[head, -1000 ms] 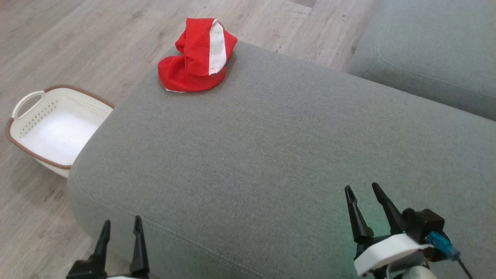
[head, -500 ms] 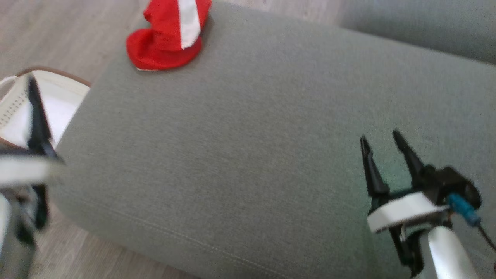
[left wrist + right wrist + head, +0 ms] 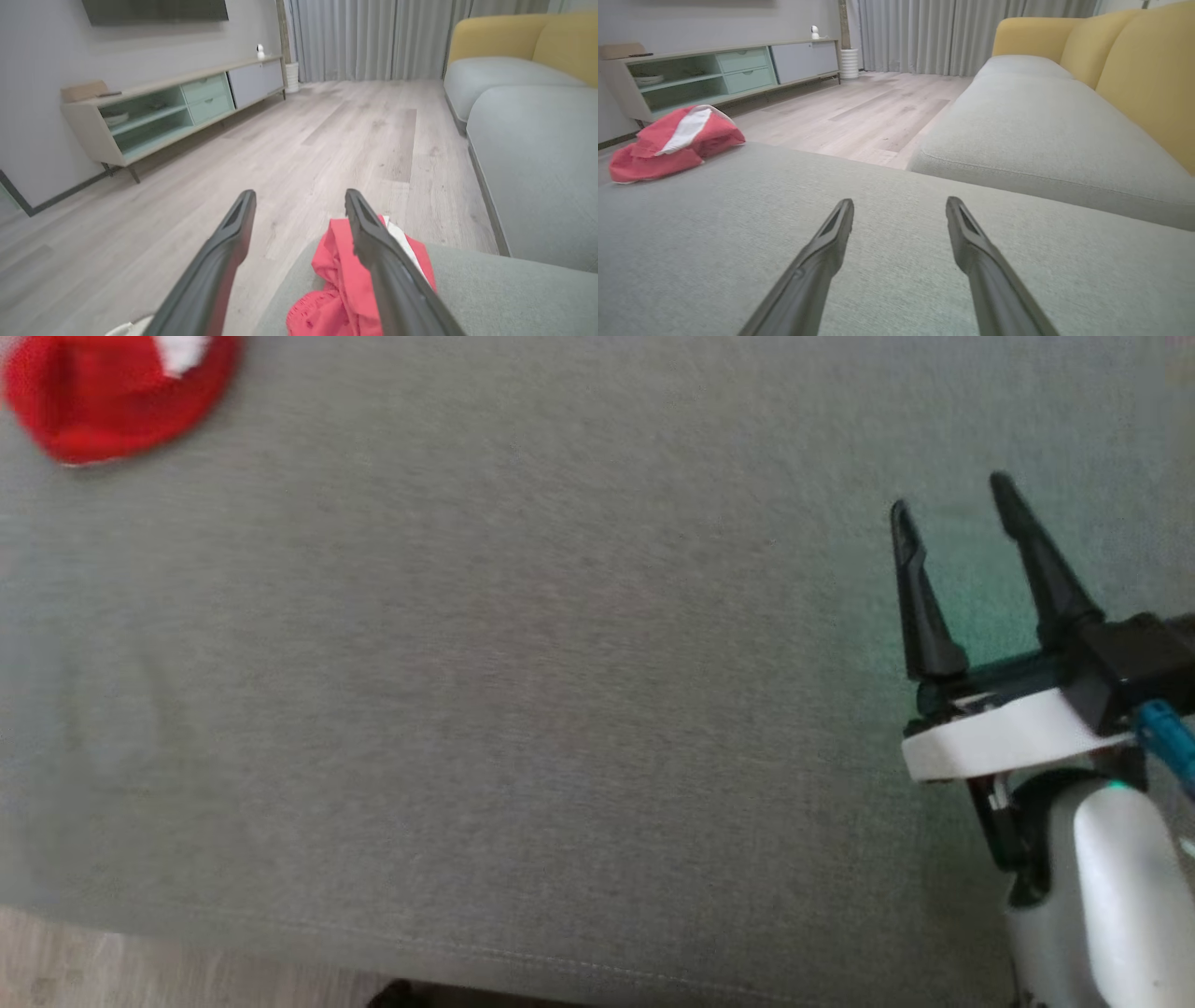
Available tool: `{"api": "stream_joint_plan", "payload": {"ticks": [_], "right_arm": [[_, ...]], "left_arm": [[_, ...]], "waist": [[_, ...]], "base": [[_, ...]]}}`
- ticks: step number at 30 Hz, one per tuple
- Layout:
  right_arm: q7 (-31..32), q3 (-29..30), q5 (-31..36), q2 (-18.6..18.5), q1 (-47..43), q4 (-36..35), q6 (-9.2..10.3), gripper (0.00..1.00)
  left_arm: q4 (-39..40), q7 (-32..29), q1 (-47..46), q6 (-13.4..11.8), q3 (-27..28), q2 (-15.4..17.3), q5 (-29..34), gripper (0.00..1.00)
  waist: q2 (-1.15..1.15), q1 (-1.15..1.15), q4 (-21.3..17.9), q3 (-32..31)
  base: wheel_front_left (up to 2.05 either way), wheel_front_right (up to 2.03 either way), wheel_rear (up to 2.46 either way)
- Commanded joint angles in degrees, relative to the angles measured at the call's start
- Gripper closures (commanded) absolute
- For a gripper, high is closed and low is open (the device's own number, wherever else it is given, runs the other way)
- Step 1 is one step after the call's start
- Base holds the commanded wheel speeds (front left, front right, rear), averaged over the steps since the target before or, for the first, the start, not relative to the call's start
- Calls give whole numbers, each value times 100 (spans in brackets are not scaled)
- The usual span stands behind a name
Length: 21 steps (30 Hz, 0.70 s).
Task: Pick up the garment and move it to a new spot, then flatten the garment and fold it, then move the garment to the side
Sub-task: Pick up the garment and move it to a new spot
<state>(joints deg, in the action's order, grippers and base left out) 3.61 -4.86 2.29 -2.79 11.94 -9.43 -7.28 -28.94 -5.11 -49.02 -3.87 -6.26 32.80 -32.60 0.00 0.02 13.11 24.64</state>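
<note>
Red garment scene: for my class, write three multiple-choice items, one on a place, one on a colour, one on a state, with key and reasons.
1. Where does the garment lie? A on the grey cushion; B in a drawer; C on a chair.
2. What colours is it? A blue and black; B red and white; C all green.
3. The right end effector is: A shut on the garment; B open and empty; C shut and empty.
Key: 1 A, it rests on the cushion in the right wrist view; 2 B, red cloth with a white band; 3 B, the head view shows a clear gap with nothing in it.
</note>
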Motion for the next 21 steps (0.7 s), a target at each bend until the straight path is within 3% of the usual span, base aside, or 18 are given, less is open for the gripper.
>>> {"api": "stream_joint_plan", "payload": {"ticks": [1, 9, 15, 16, 17, 19, 20, 21], "right_arm": [[39, -96, 38, -9, 134, -338, -21, 0], [6, 99, 23, -9, 141, -621, -21, 0], [-77, 129, 17, -9, 192, -638, -21, 0], [-85, 133, 15, -9, 201, -629, -21, 0], [-94, 139, 12, -9, 211, -617, -21, 0], [-111, 151, 3, -9, 235, -576, -21, 0], [-127, 151, -5, -9, 245, -551, -21, 0], [-144, 151, -15, -9, 257, -520, -21, 0]], "left_arm": [[-166, -39, -354, 60, 198, 313, -59, 0], [-1412, -155, -979, 285, -118, 104, 4, 0], [-2155, -177, -1219, 399, -248, -34, 2, 0], [-2240, -142, -1257, 423, -259, -51, 0, 10], [-2322, -102, -1292, 453, -271, -73, -4, 51], [-2476, 35, -1351, 487, -289, -114, 2, 89], [-2547, 115, -1380, 499, -311, -115, 28, 100], [-2621, 179, -1413, 515, -320, -112, 38, 100]], "waist": [[0, -2, -528, 694], [0, -2, -654, 1436], [0, -2, -660, 1634], [0, -2, -658, 1640], [0, -2, -654, 1636], [0, -2, -643, 1596], [0, -2, -642, 1561], [0, -2, -642, 1518]], "base": [[0, 0, 0], [0, 0, 0], [0, 0, 0], [0, 0, 0], [0, 0, 0], [0, 0, 0], [0, 0, 0], [0, 0, 0]]}}
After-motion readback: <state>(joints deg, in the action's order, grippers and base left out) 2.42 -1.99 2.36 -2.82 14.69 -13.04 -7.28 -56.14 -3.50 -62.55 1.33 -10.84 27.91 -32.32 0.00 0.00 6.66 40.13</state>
